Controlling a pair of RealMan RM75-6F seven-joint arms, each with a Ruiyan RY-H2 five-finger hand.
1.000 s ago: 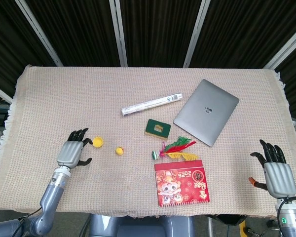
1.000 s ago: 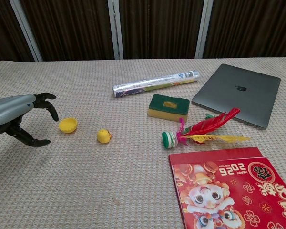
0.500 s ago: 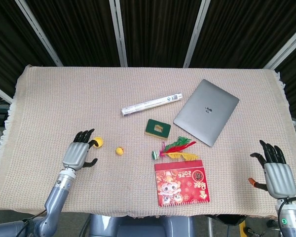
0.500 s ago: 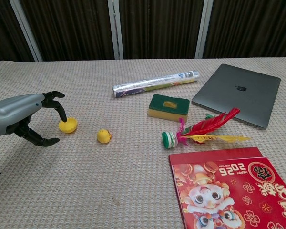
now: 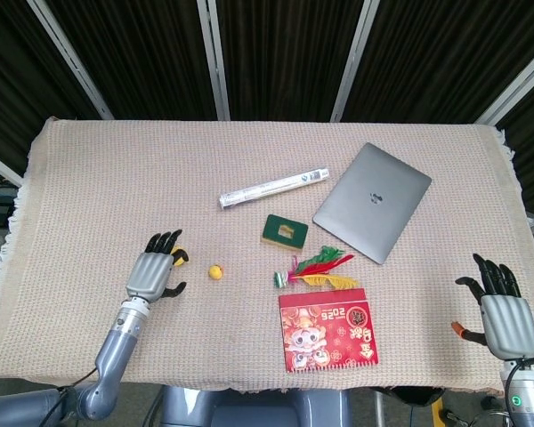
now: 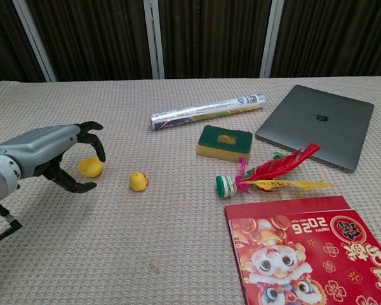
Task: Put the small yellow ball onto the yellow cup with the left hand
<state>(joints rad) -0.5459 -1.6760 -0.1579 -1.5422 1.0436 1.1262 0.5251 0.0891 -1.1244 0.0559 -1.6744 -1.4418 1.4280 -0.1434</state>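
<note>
Head view: high, looking down, whole surface [image 5: 98, 178]. Chest view: low, near, level (shares the middle).

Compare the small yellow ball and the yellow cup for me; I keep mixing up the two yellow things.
The small yellow ball is round and closed, while the yellow cup is a shallow open shell. The ball lies free on the cloth, apart from everything; the cup sits partly under the fingers of the left hand. The ball looks slightly smaller than the cup. Both are yellow and lie on the table.
</note>
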